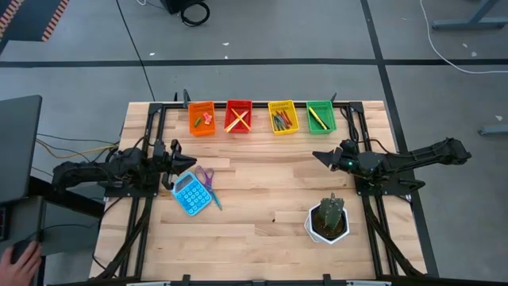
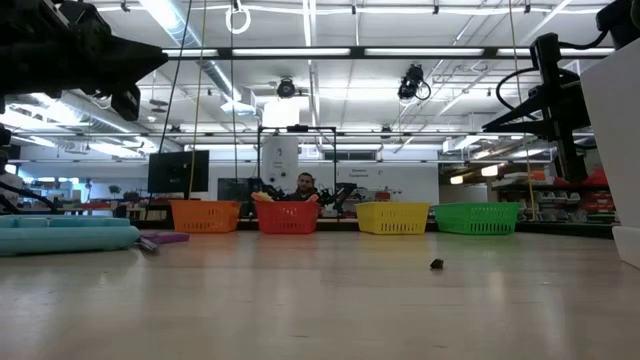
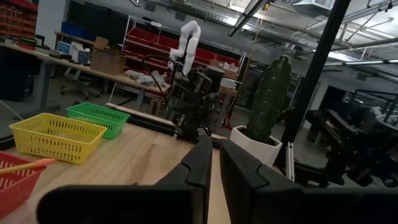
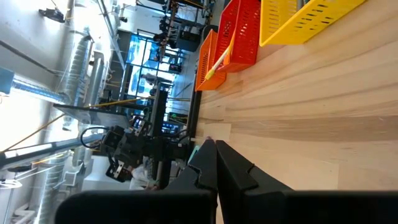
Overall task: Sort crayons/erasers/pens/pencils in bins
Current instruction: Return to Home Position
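Four bins stand in a row at the table's far edge. The orange bin [image 1: 202, 117] holds small erasers. The red bin [image 1: 239, 116] holds crossed yellow pencils. The yellow bin [image 1: 282, 117] holds crayons. The green bin [image 1: 321, 116] holds pens. My left gripper [image 1: 178, 161] hovers at the table's left, beside the blue calculator, fingers shut and empty [image 3: 215, 163]. My right gripper [image 1: 321, 157] hovers at the table's right, below the green bin, also shut and empty [image 4: 216, 163].
A blue calculator [image 1: 189, 193] and purple-handled scissors [image 1: 206, 179] lie left of centre. A white cactus pot [image 1: 329, 221] stands at the near right. A small dark speck [image 2: 437, 264] sits on the wood. A person's hand [image 1: 24, 256] shows off the table's near left.
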Action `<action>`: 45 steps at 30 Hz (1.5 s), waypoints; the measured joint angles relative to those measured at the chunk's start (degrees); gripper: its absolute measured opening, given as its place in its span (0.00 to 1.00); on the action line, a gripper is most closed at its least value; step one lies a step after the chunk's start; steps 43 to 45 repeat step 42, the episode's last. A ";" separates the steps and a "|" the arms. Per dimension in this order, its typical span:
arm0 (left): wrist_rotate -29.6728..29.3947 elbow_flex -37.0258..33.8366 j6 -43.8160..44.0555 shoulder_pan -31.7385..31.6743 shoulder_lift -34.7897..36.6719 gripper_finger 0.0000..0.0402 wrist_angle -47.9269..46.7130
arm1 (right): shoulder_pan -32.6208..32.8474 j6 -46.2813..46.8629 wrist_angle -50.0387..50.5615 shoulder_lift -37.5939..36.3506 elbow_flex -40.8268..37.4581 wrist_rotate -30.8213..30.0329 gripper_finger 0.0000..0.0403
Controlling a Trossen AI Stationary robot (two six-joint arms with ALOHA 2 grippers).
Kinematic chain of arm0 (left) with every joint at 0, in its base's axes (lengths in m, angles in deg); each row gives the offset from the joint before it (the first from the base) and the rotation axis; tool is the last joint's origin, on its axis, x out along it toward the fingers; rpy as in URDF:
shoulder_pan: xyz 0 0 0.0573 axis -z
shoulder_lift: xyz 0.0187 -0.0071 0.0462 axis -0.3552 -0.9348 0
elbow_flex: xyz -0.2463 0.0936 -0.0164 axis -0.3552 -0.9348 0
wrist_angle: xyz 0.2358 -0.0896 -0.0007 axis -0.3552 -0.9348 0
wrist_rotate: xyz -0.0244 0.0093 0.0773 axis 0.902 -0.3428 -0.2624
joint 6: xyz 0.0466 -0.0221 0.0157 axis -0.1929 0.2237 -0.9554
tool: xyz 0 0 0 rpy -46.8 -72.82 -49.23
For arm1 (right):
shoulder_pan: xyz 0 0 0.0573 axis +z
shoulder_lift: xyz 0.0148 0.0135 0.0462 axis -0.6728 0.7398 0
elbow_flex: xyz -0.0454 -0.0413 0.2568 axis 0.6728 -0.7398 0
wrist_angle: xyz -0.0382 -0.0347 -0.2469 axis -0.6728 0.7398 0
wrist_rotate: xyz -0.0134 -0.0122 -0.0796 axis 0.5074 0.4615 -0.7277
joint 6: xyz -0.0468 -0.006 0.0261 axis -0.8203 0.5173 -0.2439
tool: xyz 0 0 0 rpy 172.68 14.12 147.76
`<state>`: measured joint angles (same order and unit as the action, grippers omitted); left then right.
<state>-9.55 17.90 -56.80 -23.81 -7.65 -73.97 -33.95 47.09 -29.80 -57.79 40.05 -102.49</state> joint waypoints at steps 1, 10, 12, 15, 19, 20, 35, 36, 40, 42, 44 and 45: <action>0.00 0.00 -0.02 0.00 -0.02 0.10 -0.02 | 0.00 0.00 0.00 0.00 0.00 0.00 0.01; 0.00 0.00 -0.02 -0.02 0.00 0.08 -0.02 | 0.00 0.00 0.00 0.00 0.00 0.00 0.01; 0.01 0.00 -0.01 -0.02 -0.02 0.08 -0.02 | 0.00 0.00 0.00 0.00 0.00 0.00 0.01; 0.01 0.00 -0.02 -0.02 0.00 0.08 -0.01 | 0.00 0.00 0.00 0.00 0.00 0.00 0.01; 0.00 0.00 -0.02 -0.02 0.00 0.09 -0.02 | 0.00 0.00 0.00 0.00 0.00 0.00 0.01; 0.00 0.00 -0.02 -0.02 0.00 0.10 -0.02 | 0.00 0.00 0.00 0.00 0.00 0.00 0.01; 0.00 0.00 -0.02 -0.02 -0.02 0.07 -0.01 | -0.01 0.01 0.00 0.00 0.00 0.00 0.01; 0.01 0.00 -0.02 -0.02 -0.01 0.08 -0.02 | 0.00 0.00 0.00 0.00 0.00 0.00 0.01; 0.00 0.00 0.00 -0.02 -0.02 0.09 0.00 | -0.01 0.00 -0.01 0.00 0.00 0.00 0.01; 0.00 0.00 -0.02 -0.02 0.00 0.10 -0.02 | 0.00 0.00 0.00 0.00 -0.02 0.00 0.01; 0.00 0.00 -0.02 -0.02 0.00 0.10 -0.02 | 0.00 0.00 0.00 0.00 -0.02 0.00 0.01; 0.00 0.00 -0.02 -0.02 0.00 0.10 -0.02 | 0.00 0.00 0.00 0.00 -0.02 0.00 0.01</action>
